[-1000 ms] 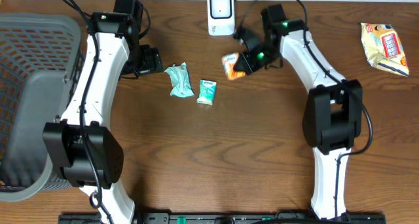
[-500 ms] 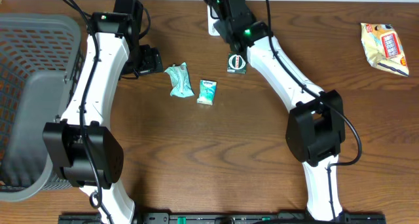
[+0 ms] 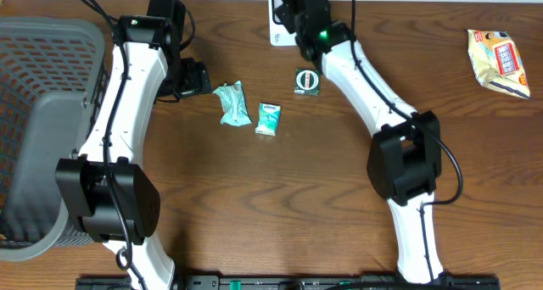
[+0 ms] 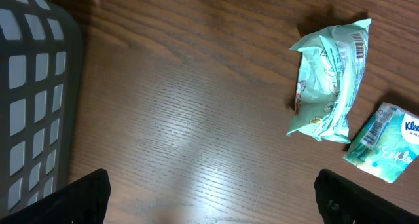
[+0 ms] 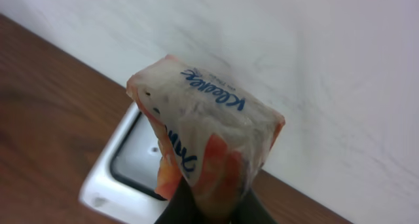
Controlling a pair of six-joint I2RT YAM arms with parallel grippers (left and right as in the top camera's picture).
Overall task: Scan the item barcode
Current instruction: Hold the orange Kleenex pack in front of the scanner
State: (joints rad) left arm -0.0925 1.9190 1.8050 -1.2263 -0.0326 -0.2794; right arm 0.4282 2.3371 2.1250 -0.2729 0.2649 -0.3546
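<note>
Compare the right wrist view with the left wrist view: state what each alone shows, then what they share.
Only the right wrist view: the shut right gripper holding an orange Kleenex pack, the white barcode scanner behind it, and a white wall. Only the left wrist view: the open left gripper, a crumpled teal packet, a teal Kleenex pack and the grey basket. Both: the brown wooden table.

Open wood lies between the basket [image 4: 33, 86] and green packet [image 4: 330, 80] (left side).
</note>
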